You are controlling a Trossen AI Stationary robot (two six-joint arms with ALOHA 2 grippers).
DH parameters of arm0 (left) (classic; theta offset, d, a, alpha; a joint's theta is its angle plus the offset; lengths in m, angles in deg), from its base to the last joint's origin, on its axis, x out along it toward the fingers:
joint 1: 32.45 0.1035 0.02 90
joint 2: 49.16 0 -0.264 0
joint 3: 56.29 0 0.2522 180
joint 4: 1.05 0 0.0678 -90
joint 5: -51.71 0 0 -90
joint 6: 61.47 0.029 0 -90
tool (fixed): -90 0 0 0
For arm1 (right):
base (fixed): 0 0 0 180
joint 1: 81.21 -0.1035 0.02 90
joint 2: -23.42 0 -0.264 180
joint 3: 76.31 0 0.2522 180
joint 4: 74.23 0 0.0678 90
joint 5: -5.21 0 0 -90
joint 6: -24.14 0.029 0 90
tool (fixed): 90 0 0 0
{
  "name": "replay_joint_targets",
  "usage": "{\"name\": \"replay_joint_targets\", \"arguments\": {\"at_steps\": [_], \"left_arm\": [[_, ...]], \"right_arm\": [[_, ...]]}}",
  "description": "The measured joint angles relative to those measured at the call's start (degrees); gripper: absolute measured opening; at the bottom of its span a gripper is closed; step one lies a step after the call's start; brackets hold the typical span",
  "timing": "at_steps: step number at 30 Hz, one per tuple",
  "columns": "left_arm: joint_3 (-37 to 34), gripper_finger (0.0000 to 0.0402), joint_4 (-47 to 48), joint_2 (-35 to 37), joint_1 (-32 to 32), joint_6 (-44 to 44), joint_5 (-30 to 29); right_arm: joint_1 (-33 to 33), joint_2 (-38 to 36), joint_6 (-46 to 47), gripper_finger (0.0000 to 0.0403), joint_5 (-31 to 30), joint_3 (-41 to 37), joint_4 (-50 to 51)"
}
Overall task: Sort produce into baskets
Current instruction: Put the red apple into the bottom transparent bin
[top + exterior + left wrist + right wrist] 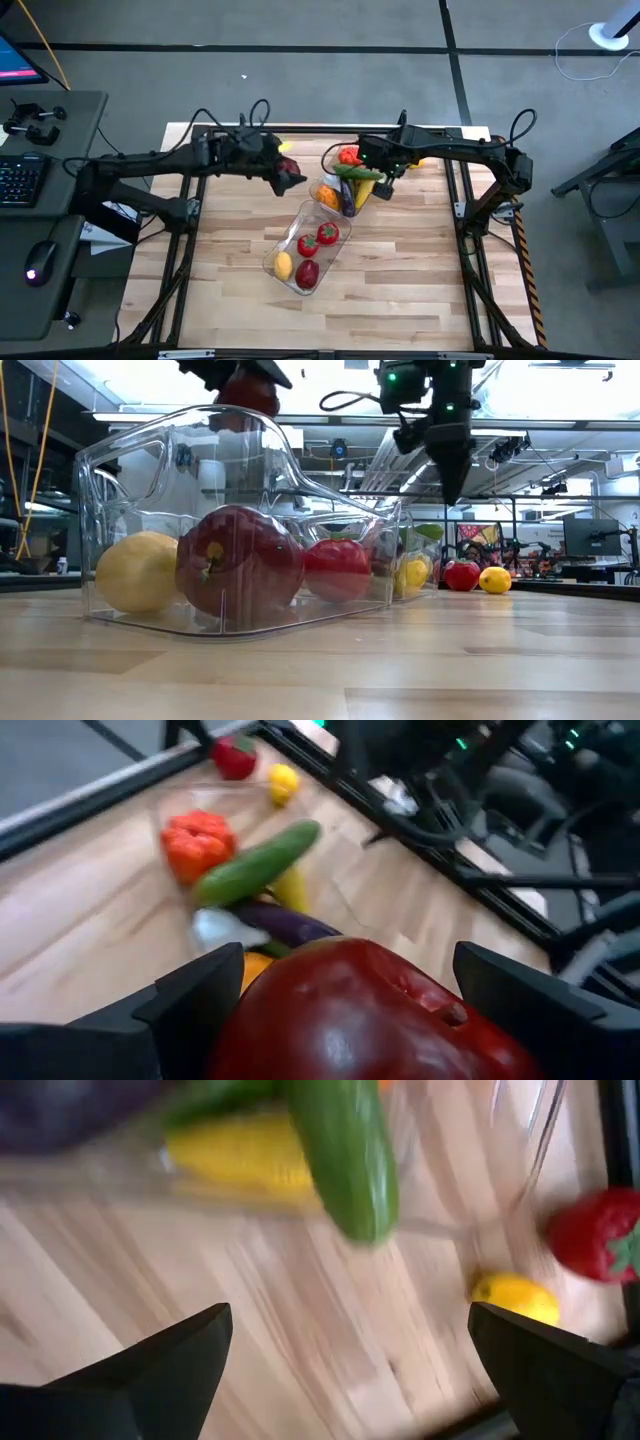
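Left arm reaches in from the left side, elbow bent, its pincer [291, 178] raised above the bench and clamped on a dark red apple [365, 1015] (fingers spread wide around it). Right arm extends from the right side; its pincer [383, 186] hangs with fingers [150, 1365] fully parted, holding nothing.

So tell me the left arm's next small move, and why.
Probably carry it on toward the nearer bin and lower it in. The left gripper holds a dark red apple between its fingers, and that bin already holds red fruit and a lemon; the farther bin holds vegetables.
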Motion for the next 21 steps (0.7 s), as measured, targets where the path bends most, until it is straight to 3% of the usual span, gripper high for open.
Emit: {"name": "replay_joint_targets", "arguments": {"at_steps": [5,9,15,21], "left_arm": [[0.00,0.0340,-4.73,-2.60,-3.36,-0.03,0.03],[0.00,0.0340,-9.95,-5.27,-4.49,-1.47,1.84],[0.00,0.0340,-16.09,-8.72,-4.82,-5.11,2.80],[0.00,0.0340,-19.69,-10.19,-4.17,-6.05,0.44]], "right_arm": [[-0.04,-0.87,-2.06,0.0399,0.10,0.00,6.64],[-0.04,-6.25,0.01,0.0399,0.15,-3.19,6.04],[-0.04,-21.36,10.14,0.0399,0.87,-18.29,1.08],[-0.76,-35.89,20.03,0.0399,8.68,-33.19,-7.42]]}}
